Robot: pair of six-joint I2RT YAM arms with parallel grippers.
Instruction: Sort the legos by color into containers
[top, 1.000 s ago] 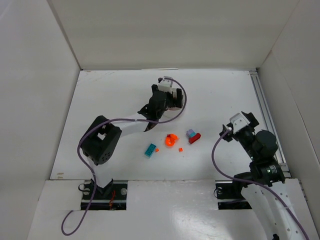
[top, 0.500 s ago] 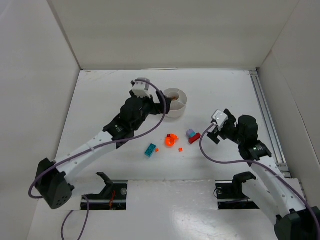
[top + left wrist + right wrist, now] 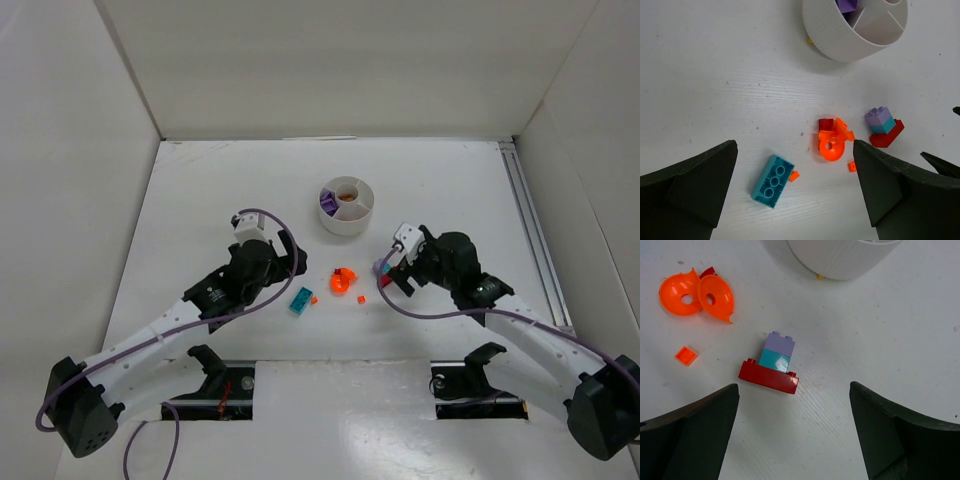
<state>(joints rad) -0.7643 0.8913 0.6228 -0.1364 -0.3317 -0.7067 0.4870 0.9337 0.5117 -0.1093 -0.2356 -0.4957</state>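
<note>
Left gripper (image 3: 795,146) and right gripper (image 3: 794,386) both hang wide open, holding nothing, above little bricks (image 3: 772,181) lying on the worktop (image 3: 220,200) near the round white dish (image 3: 840,35)

Shows a white, faintly scuffed table (image 3: 220,190), boxed by plain white walls (image 3: 330,70) on three sides, evenly lit; has a metal rail (image 3: 530,230) along the right edge.

Open gap between dish (image 3: 345,227) and legos (image 3: 343,281)
</note>
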